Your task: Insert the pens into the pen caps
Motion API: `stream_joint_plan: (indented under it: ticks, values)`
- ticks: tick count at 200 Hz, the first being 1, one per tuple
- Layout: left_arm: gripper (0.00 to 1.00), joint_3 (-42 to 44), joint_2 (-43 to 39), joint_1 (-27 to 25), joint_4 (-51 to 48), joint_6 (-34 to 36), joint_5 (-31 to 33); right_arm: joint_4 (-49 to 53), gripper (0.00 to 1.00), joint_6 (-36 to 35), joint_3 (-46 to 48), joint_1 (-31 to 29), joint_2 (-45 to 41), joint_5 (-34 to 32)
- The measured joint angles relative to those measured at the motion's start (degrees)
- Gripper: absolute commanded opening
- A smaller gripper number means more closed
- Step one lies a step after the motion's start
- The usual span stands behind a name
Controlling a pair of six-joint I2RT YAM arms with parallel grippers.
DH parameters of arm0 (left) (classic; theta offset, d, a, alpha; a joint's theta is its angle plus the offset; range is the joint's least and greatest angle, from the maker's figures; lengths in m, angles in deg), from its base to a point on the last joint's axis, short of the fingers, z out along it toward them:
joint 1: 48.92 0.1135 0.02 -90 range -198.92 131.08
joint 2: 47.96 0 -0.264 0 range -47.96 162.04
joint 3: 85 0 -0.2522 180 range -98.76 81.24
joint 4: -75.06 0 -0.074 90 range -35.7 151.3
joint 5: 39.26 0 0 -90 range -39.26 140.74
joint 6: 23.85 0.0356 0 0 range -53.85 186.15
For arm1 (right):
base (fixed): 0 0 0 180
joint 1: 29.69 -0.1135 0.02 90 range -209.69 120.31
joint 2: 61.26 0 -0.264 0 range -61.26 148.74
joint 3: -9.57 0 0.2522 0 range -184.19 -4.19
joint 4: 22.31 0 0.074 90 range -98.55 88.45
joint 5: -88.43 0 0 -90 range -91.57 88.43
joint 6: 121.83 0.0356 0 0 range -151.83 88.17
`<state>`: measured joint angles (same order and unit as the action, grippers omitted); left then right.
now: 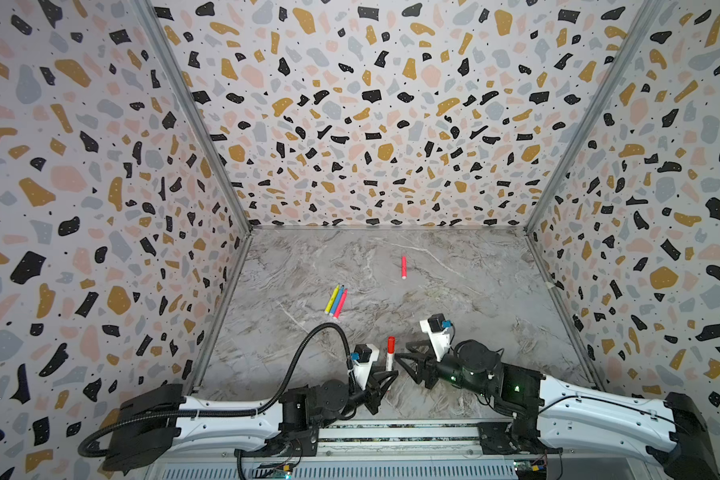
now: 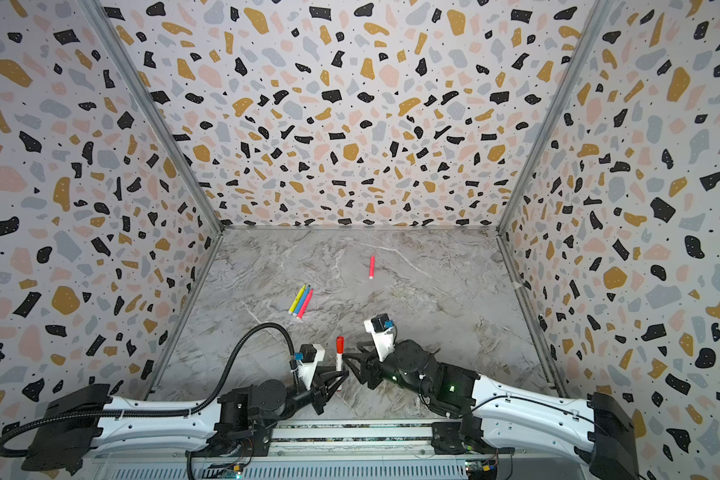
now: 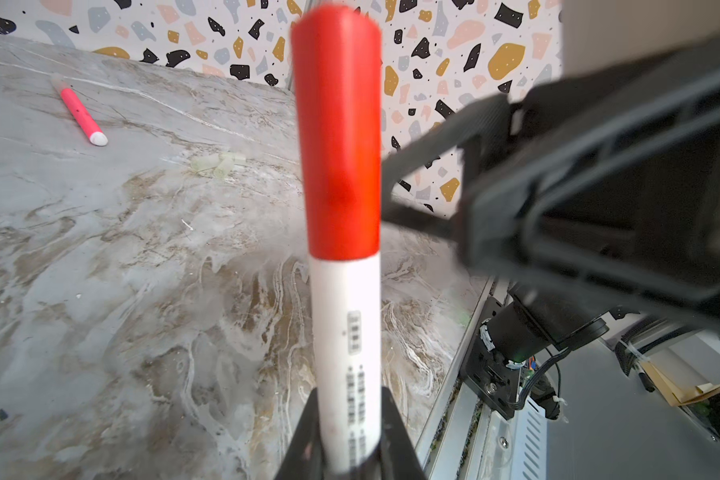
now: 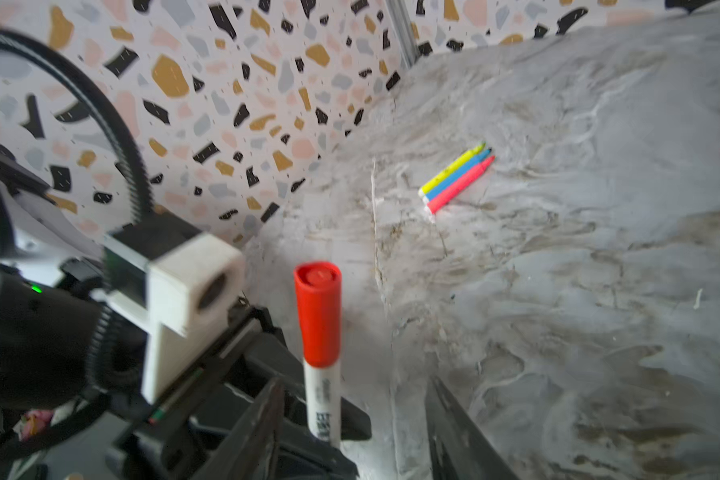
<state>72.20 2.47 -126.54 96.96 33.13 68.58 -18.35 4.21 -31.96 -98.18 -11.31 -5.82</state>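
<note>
In both top views left gripper (image 1: 385,379) is clamping the marker (image 1: 389,362), axis running 6-to-12 o'clock, cap (image 1: 390,344) at 12; right gripper (image 1: 406,360) is hanging at its 3 o'clock. Left wrist: cap's looking seated imo. Right wrist: jaws are standing apart, holding nothing.

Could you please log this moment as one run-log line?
left gripper: shut on white marker | red cap: on | right gripper: open, by marker
</note>
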Motion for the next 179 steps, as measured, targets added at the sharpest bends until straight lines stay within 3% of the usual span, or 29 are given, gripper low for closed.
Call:
stream_joint_plan:
  ticks: [63, 106, 151, 179]
  values:
    - [0.00, 0.00, 0.11, 0.00, 1.11, -0.11, -0.44, -4.42, 0.45, 0.52, 0.55, 0.00, 4.50, 4.72]
    - [0.00, 0.00, 0.02, 0.00, 1.05, -0.20, -0.35, -7.74, 0.31, 1.44, 0.48, -0.28, 7.58, 6.64]
    - [0.00, 0.00, -0.76, 0.04, -0.68, -0.42, 0.35, -10.21, 0.07, 1.51, 0.09, -0.52, 9.92, 8.09]
    - [0.00, 0.70, -3.34, 0.09, -1.55, -0.72, 1.53, -10.10, 0.00, 1.16, -1.81, -0.52, 11.65, 8.52]
